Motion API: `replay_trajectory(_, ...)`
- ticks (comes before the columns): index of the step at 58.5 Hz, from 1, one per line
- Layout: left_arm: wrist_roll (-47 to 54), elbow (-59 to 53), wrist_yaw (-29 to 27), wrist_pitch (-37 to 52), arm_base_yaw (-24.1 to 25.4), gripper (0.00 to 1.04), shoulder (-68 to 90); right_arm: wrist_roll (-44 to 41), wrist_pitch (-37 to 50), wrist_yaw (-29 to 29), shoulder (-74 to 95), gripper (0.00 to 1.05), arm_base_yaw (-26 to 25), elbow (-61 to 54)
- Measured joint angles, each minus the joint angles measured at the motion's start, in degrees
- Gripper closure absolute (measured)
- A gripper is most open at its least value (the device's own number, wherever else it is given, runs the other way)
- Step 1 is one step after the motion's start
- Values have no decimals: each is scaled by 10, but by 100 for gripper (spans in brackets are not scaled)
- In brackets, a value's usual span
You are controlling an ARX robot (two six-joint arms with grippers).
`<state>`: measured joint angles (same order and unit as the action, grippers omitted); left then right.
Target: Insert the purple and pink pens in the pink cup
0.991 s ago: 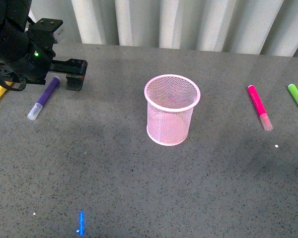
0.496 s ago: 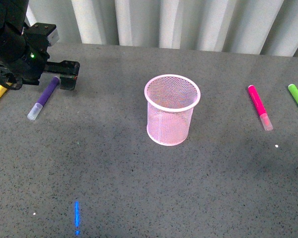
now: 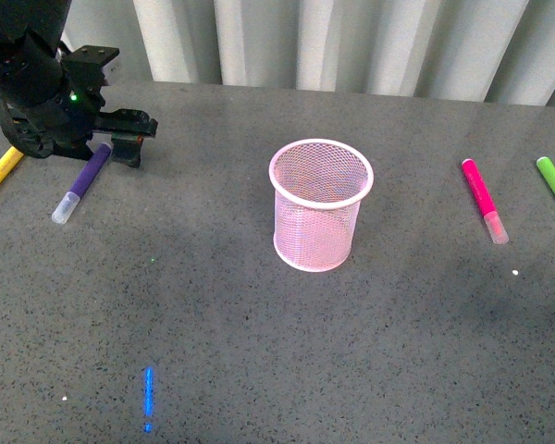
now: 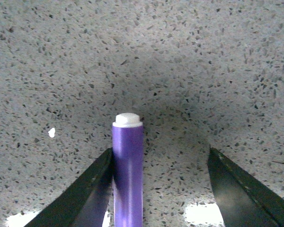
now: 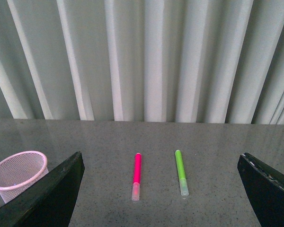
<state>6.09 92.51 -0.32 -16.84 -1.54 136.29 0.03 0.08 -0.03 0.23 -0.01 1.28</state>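
Well left of the pink cup (image 3: 320, 205), the left gripper (image 4: 161, 151) stands partly open astride the purple pen (image 4: 128, 165), one finger touching its barrel, clamping nothing.

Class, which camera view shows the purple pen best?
The front view: the purple pen shows almost whole, from clear cap to barrel. The left wrist view shows only its barrel end, close beside one jaw. The right wrist view misses it.
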Motion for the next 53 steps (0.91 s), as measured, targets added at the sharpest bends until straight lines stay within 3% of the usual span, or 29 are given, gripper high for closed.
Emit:
replay_trajectory(10, -7, 5, -1, -13, -5, 68, 2, 0, 0, 0, 0, 7, 0, 0)
replay_trajectory(17, -12, -3, -1, -14, -5, 90, -2, 0, 0, 0, 0, 7, 0, 0)
replay_trajectory(32, -21, -58, 10, 48, -4, 92, -27, 0, 0, 0, 0, 7, 0, 0)
replay_trajectory(41, -39, -126, 50, 107, -5, 92, -63, 0, 0, 0, 0, 7, 0, 0)
replay_trajectory(53, -34, -262, 67, 320, -33, 92, -173, 0, 0, 0, 0, 7, 0, 0)
